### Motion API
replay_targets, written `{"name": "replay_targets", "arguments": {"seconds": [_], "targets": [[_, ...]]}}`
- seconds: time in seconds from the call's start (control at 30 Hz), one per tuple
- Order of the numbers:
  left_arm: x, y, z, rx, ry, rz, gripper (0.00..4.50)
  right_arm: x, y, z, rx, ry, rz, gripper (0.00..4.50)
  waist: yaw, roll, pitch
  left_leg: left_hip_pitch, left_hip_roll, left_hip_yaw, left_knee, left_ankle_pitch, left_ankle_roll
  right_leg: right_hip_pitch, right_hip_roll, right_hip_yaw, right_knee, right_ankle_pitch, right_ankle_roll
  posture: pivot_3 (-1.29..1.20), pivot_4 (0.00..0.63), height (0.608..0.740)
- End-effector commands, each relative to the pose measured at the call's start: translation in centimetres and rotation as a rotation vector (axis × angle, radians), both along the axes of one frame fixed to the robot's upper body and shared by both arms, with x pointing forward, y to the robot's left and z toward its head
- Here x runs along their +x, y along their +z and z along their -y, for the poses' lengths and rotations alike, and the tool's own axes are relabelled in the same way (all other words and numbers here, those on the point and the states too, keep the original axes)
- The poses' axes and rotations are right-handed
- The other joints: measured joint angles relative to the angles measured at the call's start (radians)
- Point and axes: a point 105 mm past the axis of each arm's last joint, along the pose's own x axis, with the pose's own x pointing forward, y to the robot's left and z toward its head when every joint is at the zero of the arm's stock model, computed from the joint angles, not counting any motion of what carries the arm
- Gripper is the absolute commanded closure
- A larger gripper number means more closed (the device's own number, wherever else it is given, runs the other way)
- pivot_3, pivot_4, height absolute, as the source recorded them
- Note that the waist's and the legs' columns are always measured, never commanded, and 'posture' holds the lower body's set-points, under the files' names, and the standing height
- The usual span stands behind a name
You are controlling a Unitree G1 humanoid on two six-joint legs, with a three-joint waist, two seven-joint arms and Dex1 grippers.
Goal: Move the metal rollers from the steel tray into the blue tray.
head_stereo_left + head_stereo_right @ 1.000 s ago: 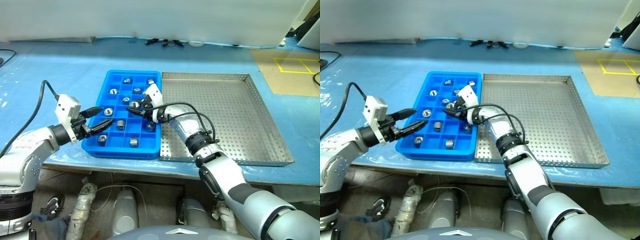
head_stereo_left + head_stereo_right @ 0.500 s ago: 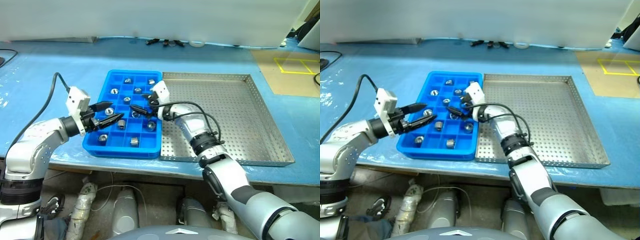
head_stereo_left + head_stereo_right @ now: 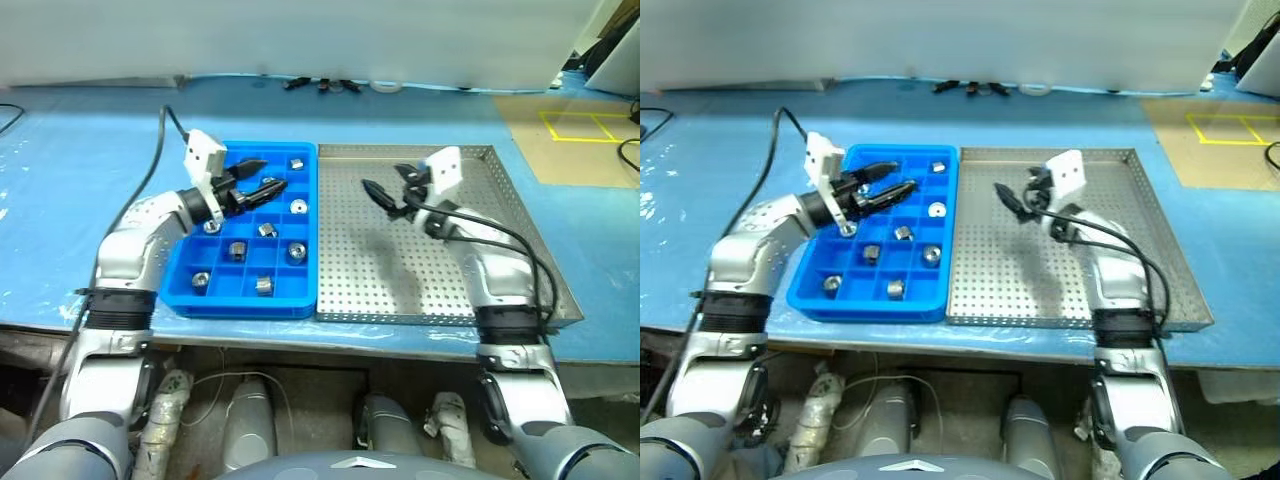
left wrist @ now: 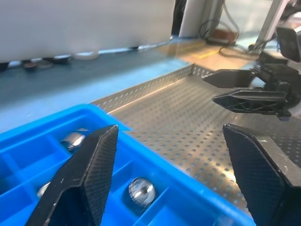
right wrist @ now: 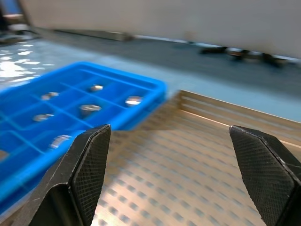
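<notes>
Left wrist view alone shows right tool side-on, parted.

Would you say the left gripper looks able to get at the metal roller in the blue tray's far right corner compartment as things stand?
Probably yes: the left gripper hovers open over the blue tray, beside that metal roller, with nothing between them; the right gripper is off over the steel tray.

Left pincer open, empty, pointing level rightward; right pincer open, empty, pointing leftward.

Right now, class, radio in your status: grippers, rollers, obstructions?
Left gripper open over blue tray. Right gripper open, empty, over steel tray. Rollers in blue tray. Nothing blocking.
</notes>
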Motion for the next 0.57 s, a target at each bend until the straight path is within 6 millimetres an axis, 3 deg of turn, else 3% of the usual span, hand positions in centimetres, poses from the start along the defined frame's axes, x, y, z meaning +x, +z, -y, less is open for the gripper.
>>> {"name": "replay_targets", "arguments": {"seconds": [0.03, 0.3, 0.57], "targets": [[0.6, 0.4, 2.1, 0.005, -0.048, 0.045, 0.75, -1.2, 1.3, 1.9, 0.017, -0.074, 0.04, 0.24, -0.006, 0.0, 0.0, 0.0, 0.0, 0.0, 0.0, 0.0, 0.0, 0.0, 0.0, 0.0, 0.0, 0.0, 0.0, -0.11, 0.15, 0.74], [2.6, -0.3, 5.0, 0.003, -0.048, 0.061, 0.75, -3.8, -2.3, 4.7, 0.043, -0.268, -0.051, 0.24, -0.025, 0.0, 0.0, 0.001, 0.0, 0.001, 0.0, -0.002, 0.003, 0.001, 0.0, 0.0, -0.002, 0.0, 0.0, -0.13, 0.15, 0.74], [2.6, -0.2, 5.2, 0.0, -0.041, 0.078, 0.75, -3.2, -2.2, 2.8, 0.085, -0.267, -0.044, 0.24, -0.03, 0.0, 0.0, 0.001, 0.0, 0.001, 0.0, -0.004, 0.006, 0.001, 0.0, -0.001, -0.003, 0.0, 0.0, -0.1, 0.15, 0.74]]}}
